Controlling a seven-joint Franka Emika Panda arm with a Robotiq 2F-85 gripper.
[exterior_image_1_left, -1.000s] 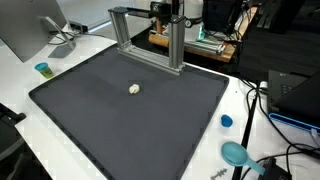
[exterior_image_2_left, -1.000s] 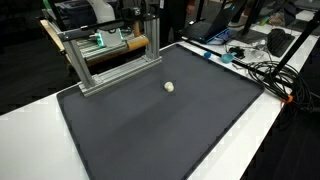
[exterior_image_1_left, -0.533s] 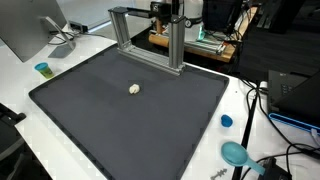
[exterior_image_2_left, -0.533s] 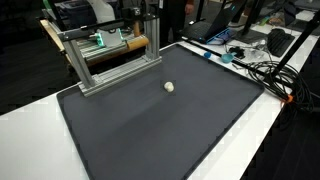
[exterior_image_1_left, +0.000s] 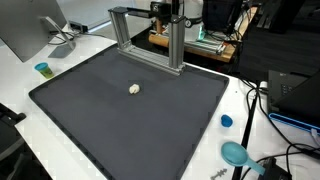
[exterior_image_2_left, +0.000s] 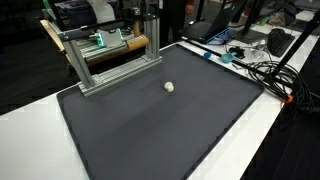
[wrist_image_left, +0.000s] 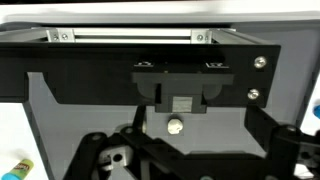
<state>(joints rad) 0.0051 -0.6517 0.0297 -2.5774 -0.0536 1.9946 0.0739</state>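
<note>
A small off-white ball (exterior_image_1_left: 134, 89) lies alone near the middle of a dark grey mat (exterior_image_1_left: 150, 125) and shows in both exterior views (exterior_image_2_left: 169, 87). Both exterior views show part of the arm but not the gripper. In the wrist view the ball (wrist_image_left: 175, 126) sits just below a black block with a grey square. My gripper (wrist_image_left: 190, 155) shows as black linkages along the bottom edge, open, the jaws wide apart with nothing between them. The ball is close to the gripper's centre line, and the mat (wrist_image_left: 90, 110) lies beneath.
An aluminium frame (exterior_image_1_left: 178, 45) stands at the mat's back edge (exterior_image_2_left: 110, 55). On the white table are a small blue cup (exterior_image_1_left: 42, 69), a blue cap (exterior_image_1_left: 226, 121) and a teal round object (exterior_image_1_left: 235, 153). A monitor (exterior_image_1_left: 25, 30) and cables (exterior_image_2_left: 262, 70) flank the mat.
</note>
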